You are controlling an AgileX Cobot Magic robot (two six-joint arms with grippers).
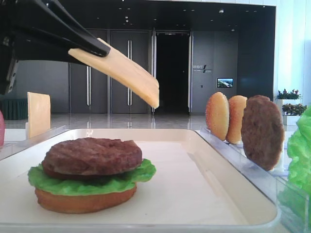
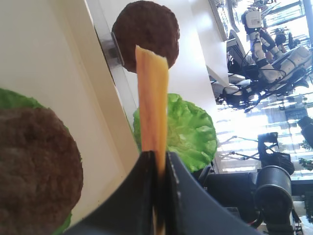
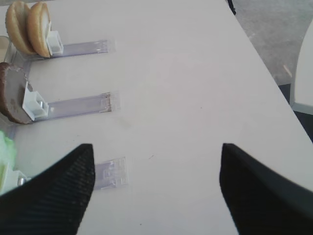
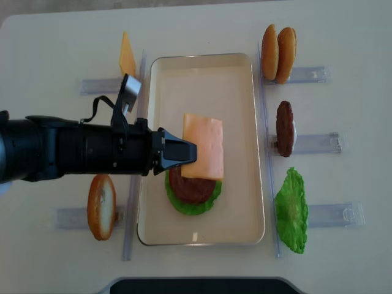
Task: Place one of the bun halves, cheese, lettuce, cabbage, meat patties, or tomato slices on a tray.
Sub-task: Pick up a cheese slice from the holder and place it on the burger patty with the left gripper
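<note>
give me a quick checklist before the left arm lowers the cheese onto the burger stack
1. Grip: left gripper shut on the cheese slice at one edge: ok.
2. Slice clear of the stack: it hangs above the meat patty, not touching: ok.
3. Alignment: from above the slice covers only the patty's upper part, not centred: not ok.
4. Stack order: patty on lettuce on bun half: ok.
5. Stack inside the tray: ok.
6. Right gripper open over bare table, away from the tray: ok.

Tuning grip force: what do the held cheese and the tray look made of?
Cheese: likely soft plastic or rubber, matte; it sags from the left gripper, bending gently downward. Tray: looks like smooth cream plastic, slightly glossy, with faint reflections at the rim.
</note>
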